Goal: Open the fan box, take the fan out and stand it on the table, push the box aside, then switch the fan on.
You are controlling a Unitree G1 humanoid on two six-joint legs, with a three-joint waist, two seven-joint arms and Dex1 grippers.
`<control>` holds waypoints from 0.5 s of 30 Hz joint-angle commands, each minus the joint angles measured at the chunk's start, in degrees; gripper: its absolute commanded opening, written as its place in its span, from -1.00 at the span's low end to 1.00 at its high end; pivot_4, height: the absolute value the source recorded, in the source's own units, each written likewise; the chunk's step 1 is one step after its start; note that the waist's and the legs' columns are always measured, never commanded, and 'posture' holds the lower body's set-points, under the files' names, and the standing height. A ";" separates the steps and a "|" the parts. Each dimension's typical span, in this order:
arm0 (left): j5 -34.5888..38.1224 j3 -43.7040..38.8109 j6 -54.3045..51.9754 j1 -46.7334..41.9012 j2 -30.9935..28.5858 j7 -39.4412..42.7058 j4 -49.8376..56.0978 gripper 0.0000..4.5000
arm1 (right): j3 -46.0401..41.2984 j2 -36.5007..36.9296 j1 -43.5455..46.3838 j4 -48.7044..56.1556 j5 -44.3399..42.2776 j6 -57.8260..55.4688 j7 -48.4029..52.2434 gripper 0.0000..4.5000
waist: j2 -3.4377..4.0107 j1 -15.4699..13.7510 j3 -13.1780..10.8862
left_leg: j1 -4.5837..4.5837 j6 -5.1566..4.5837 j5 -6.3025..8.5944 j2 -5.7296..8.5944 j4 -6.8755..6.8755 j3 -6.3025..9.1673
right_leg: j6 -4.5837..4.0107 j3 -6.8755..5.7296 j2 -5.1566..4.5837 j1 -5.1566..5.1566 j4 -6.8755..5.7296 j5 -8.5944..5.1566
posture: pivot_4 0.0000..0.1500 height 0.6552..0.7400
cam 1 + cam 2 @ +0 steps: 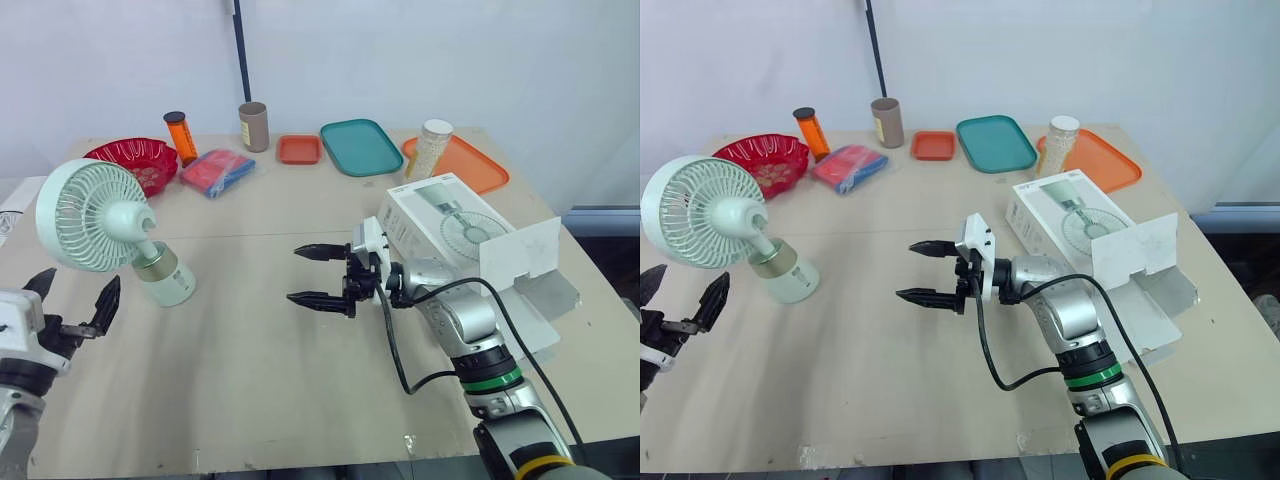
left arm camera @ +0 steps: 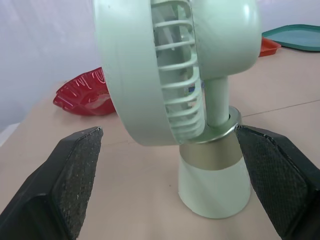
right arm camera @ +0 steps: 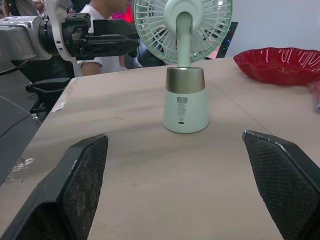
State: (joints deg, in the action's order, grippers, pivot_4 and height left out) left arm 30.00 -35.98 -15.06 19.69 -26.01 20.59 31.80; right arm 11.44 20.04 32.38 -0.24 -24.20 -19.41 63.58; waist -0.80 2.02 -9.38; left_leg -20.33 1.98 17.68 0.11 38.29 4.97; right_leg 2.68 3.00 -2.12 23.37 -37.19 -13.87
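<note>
Currently the fan [image 1: 118,228] stands upright on its base on the table [image 1: 250,380], close to the left edge. Its grille head is tilted up and faces the left side. The fan box [image 1: 440,215] lies flat by the right edge with its printed face up. Its end flap [image 1: 520,250] is open and raised.

Left gripper [image 1: 80,278]: positioned near the front left corner, just in front of the fan base. Jaws are spread wide and hold nothing. In the left wrist view the base sits between the two fingers [image 2: 75,170] but beyond them, with no contact.

Right gripper [image 1: 294,275]: positioned over the middle of the table, between fan and box, pointing toward the fan and well apart from it. Jaws are spread and hold nothing.

Items along the back edge, left to right:
- red basket [image 1: 135,160]
- orange bottle [image 1: 180,138]
- blue and red packet [image 1: 217,171]
- brown canister [image 1: 253,126]
- small orange tray [image 1: 299,149]
- teal tray [image 1: 361,147]
- large orange tray [image 1: 470,165], with a white-lidded jar [image 1: 432,148] just in front of it

The right wrist view shows a person [image 3: 105,15] beyond the left edge.
</note>
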 commanded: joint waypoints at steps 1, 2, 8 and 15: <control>0.33 -1.70 1.19 -0.63 -1.03 1.05 -0.78 1.00 | -0.25 -0.02 0.08 2.59 -0.05 0.72 -0.33 0.95 | 0.00 0.00 0.00 | 0.00 0.02 0.01 0.00 0.00 0.01 | 0.00 0.00 0.00 0.00 0.00 0.00 | 1.00 1.00; 0.27 -1.69 1.23 -0.90 -1.13 1.19 -1.05 1.00 | -0.23 -0.02 -0.12 2.85 -0.07 0.67 -0.41 0.95 | 0.00 0.00 0.00 | 0.00 0.06 0.01 -0.01 0.00 0.02 | 0.00 -0.01 0.00 0.00 0.00 0.00 | 1.00 1.00; 1.43 -0.47 0.42 -4.01 -2.05 2.50 -1.44 1.00 | -0.29 -0.04 -0.74 3.52 0.07 0.31 -1.28 0.95 | 0.00 0.01 0.00 | 0.00 0.21 -0.04 0.00 0.00 0.06 | 0.00 -0.03 0.00 -0.01 0.00 0.00 | 1.00 1.00; 1.75 0.45 -0.69 -8.02 -2.07 1.67 -1.46 0.89 | 0.05 0.15 -1.27 3.63 0.41 0.48 -1.67 0.98 | 0.00 0.01 0.00 | 0.00 0.32 -0.04 0.00 -0.01 0.07 | 0.00 -0.03 0.00 0.00 0.00 0.00 | 1.00 1.00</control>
State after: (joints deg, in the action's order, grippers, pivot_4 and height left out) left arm 31.04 -34.56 -16.21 11.83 -27.79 22.52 29.59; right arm 11.52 20.06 31.19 0.91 -23.86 -19.50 62.10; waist -0.80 2.03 -9.38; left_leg -20.33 2.30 17.65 0.10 38.27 5.04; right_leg 2.68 2.97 -2.12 23.37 -37.19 -13.87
